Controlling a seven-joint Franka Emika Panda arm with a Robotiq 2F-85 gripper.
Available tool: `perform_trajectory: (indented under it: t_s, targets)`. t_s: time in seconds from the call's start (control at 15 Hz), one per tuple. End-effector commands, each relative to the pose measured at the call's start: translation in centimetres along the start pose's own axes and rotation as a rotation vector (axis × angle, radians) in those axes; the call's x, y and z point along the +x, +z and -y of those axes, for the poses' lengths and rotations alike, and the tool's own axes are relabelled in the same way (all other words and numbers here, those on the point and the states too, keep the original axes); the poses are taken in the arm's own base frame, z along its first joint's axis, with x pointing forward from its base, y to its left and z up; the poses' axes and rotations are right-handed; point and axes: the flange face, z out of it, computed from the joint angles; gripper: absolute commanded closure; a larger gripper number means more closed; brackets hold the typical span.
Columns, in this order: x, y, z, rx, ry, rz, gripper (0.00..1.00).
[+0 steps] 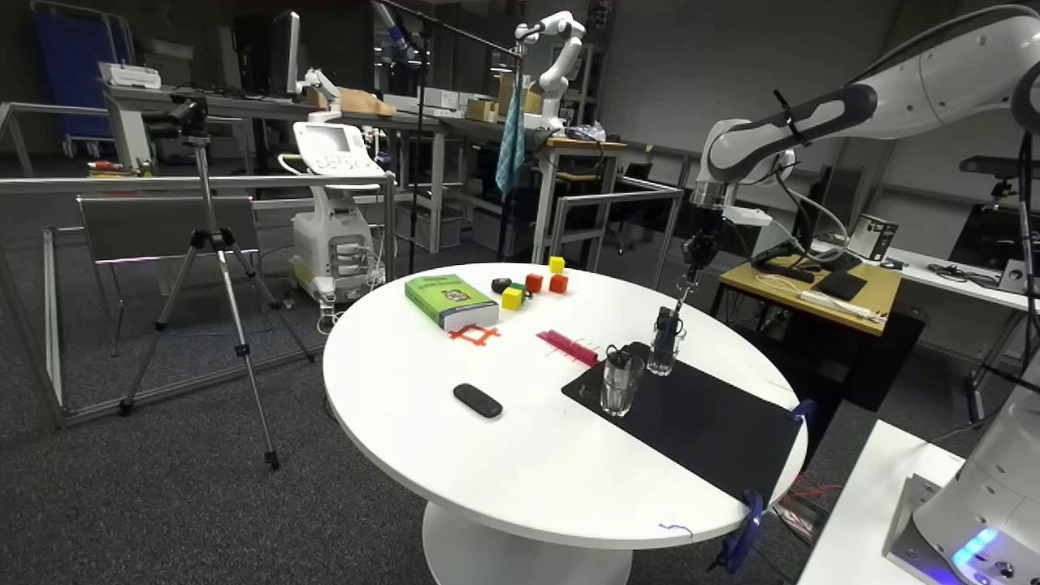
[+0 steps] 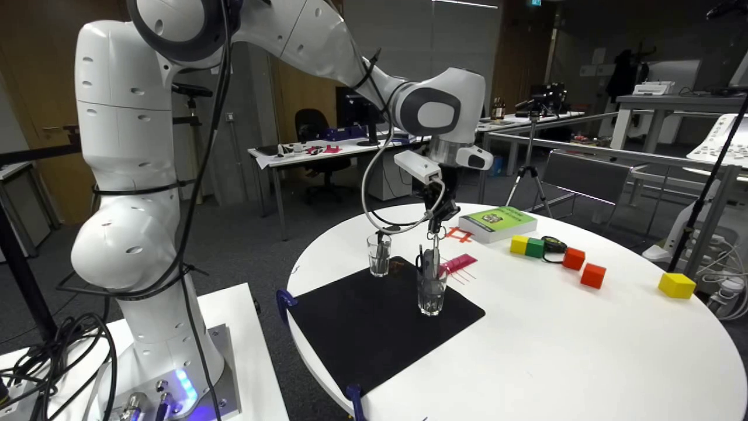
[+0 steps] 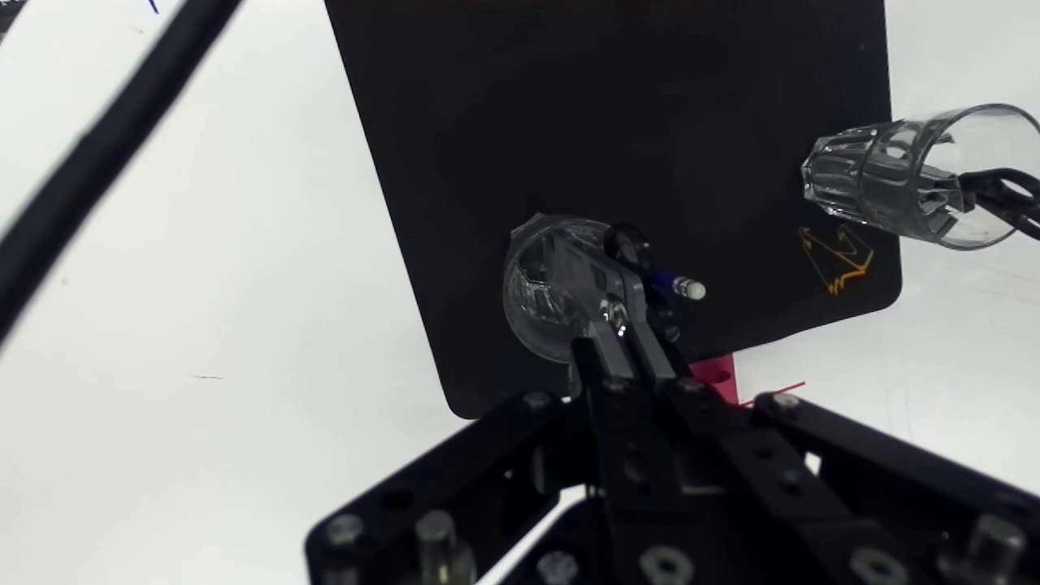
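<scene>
A clear glass stands upright just right of and below centre in an exterior view, on a black mat. At the wrist view's centre, a blue pencil and black loops jut from it. Above its mouth the end effector is pressed together; whether it pinches the grey metal piece before it, I cannot tell. A second glass stands upper right there; the white desk fills the left.
</scene>
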Motion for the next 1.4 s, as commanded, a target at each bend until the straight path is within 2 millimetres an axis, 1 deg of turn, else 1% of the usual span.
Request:
perform_trajectory:
  t_s: [0.0,0.47,0.87,1.33]
  targets:
    - [0.6,0.1,-0.6,0.012,-0.031,-0.030,0.99]
    - [0.9,1.4,-1.3,0.018,-0.035,-0.020,0.99]
    - [0.9,2.5,-1.3,0.022,-0.030,0.002,0.99]
    - [1.1,4.6,-1.6,0.016,-0.023,0.041,0.99]
